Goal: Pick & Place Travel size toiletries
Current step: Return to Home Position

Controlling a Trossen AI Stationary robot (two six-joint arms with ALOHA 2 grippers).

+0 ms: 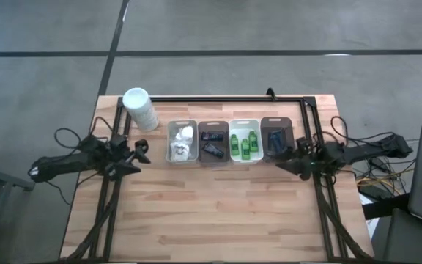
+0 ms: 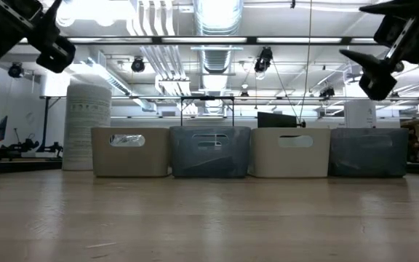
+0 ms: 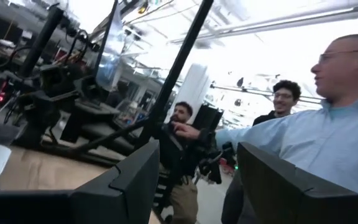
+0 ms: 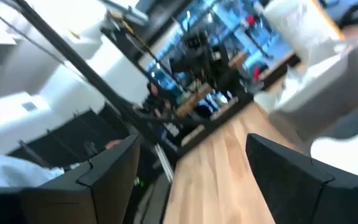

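Left claw (image 1: 142, 155) hangs above the table's (image 1: 211, 213) left side. Its fingers (image 3: 135, 180) are partly open with nothing between them. The right claw (image 1: 284, 166) mirrors it on the right side, fingers (image 4: 110, 174) parted a little wider and empty. In the low view both arms sit high in the upper corners, well clear of the wood.

The travel size toiletries all lie sorted in a row of four trays at the table's far middle, between the two claws:
- Packets of white puffs (image 1: 182, 144) fill the leftmost tray (image 2: 129, 156).
- Small black pieces (image 1: 212, 144) lie in the second tray (image 2: 209, 156).
- Little green bottles (image 1: 245, 144) lie packed in the third tray (image 2: 291, 156).
- Dark items (image 1: 276, 139) lie in the rightmost tray (image 2: 367, 154); what kind they are I cannot tell.

The trays touch side to side. The right claw's tip is just beside the rightmost tray's near corner. The left claw stands a little off from the leftmost tray, with bare wood between.

A tall white container (image 1: 139, 108) stands upright at the far left, just beside the leftmost tray. A black frame (image 1: 218, 98) runs behind the row and down both sides past the arms.

Beyond the table, the left wrist view shows a person in a pale blue shirt (image 3: 316, 143) and two others (image 3: 272, 118) behind.
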